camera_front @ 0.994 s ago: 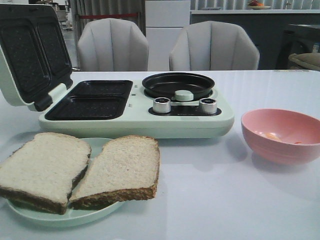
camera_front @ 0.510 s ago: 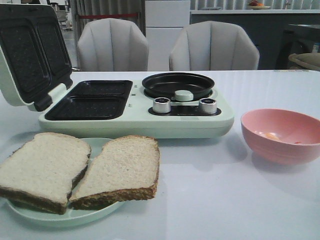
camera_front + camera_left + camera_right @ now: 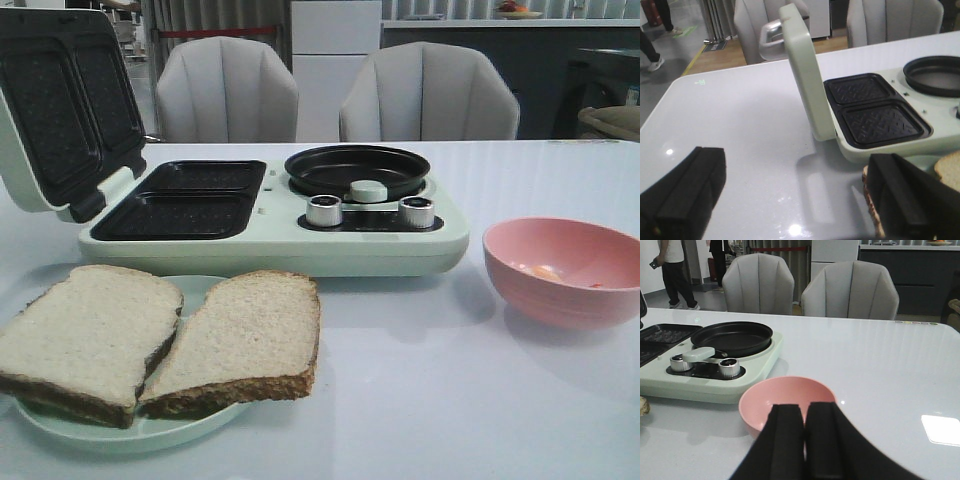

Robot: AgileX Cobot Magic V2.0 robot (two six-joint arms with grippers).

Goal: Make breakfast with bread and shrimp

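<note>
White tabletop point(image 3: 480, 400) fills our view, with 2 grey chairs point(image 3: 226, 90) behind it. We see the pale green breakfast maker point(image 3: 275, 235) at the middle, lid point(image 3: 60, 100) raised, its 2 grill wells point(image 3: 190, 200) beside a round black pan point(image 3: 357, 168). In front of it, 2 slices of bread point(image 3: 160, 340) lie side by side on a pale green plate point(image 3: 120, 430), touching. The pink bowl point(image 3: 563, 270) to the right holds small orange shrimp point(image 3: 545, 271). Our left gripper point(image 3: 795, 195) has its fingers point(image 3: 685, 190) spread wide, just beside the bread. Our right gripper point(image 3: 804, 440) has its fingers point(image 3: 785, 440) partly open, empty, near the bowl.
</note>
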